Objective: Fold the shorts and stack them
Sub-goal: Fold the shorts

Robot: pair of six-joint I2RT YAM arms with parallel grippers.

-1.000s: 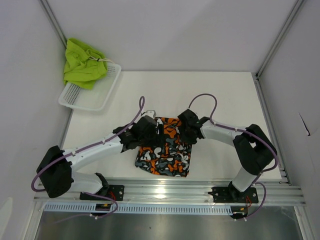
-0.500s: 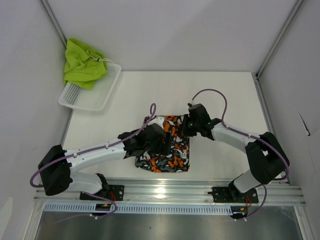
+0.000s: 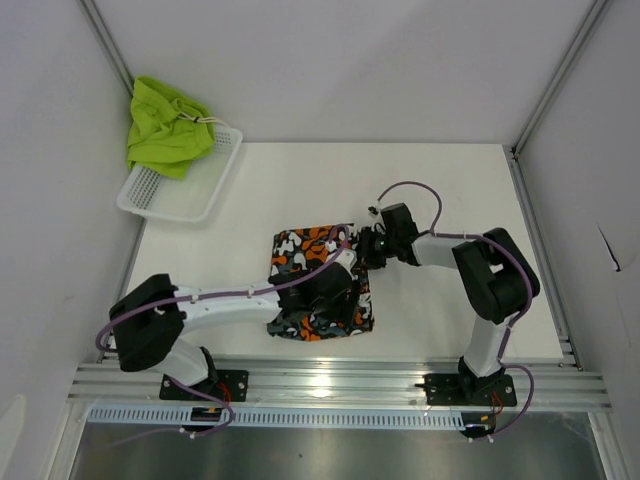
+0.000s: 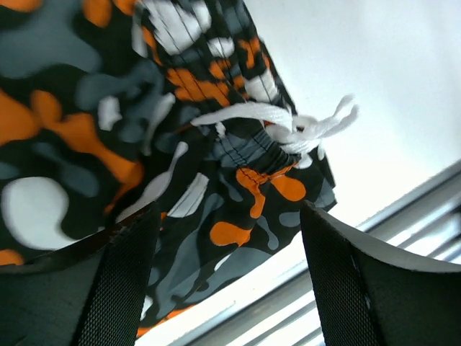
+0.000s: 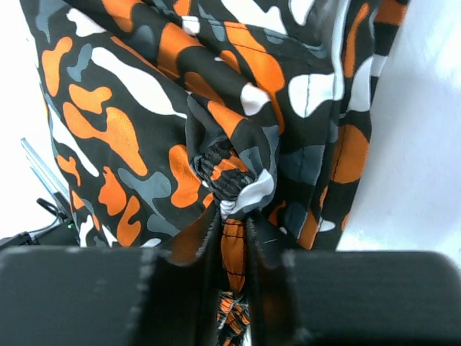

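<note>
Top external: basket (image 3: 186,196) holds green shorts (image 3: 164,130)

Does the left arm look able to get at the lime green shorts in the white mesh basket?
Probably yes: the left fingers are open and empty above the orange camo print shorts, and nothing stands between them and the lime green shorts in the white mesh basket.

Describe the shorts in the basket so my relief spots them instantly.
At the table's far left corner sits a white mesh basket. The shorts lie bunched over its far end: plain lime green with a white drawstring, unlike the camo pair mid-table.
</note>
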